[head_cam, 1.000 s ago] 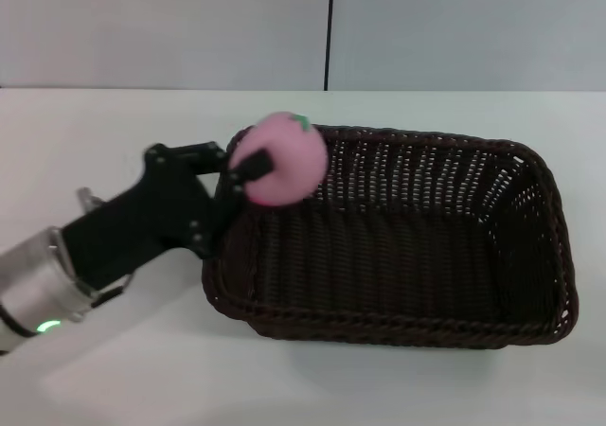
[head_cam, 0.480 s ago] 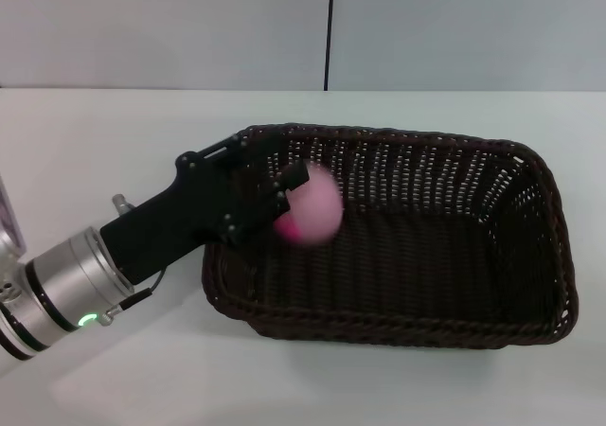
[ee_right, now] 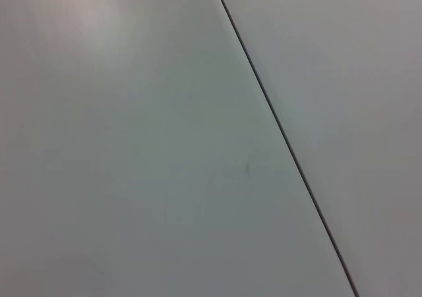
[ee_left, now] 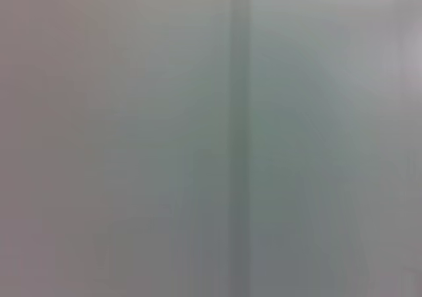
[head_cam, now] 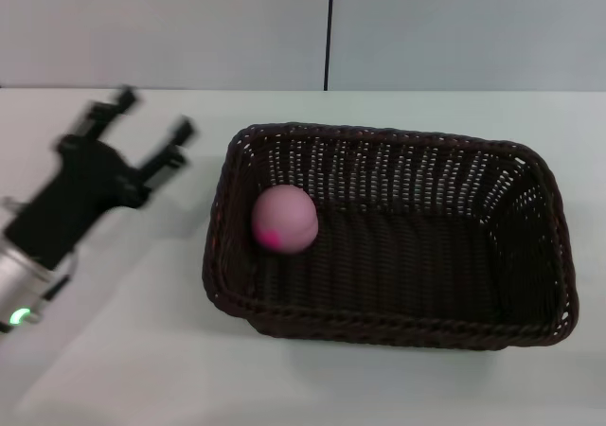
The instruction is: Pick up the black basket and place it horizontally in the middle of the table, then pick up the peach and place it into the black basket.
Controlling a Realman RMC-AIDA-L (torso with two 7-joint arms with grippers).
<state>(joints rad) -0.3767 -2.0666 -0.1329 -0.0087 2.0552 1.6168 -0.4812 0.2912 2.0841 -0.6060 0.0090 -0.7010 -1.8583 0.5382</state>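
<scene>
Where the head view's left side shows the white desk (head_cam: 123,350), the left tool (head_cam: 151,128) hangs above it, its two dark fingers (head_cam: 173,147) spread apart with nothing between them, blurred, and well clear of the black basket's near-left rim. The arm behind it runs down toward the lower left corner, black housing first, then a silver cuff with a small green light. Further right, the black basket (head_cam: 530,256) sits lengthwise across the middle of the desk, resting flat with its open side up, its braided rim and open-weave walls in plain sight. Inside it, the peach (head_cam: 284,219) lies on the basket floor in the left end, close to the left wall, with a darker pink mark facing the camera. The right tool appears in none of the views. Both wrist views show only a pale flat surface crossed by a thin dark seam.
</scene>
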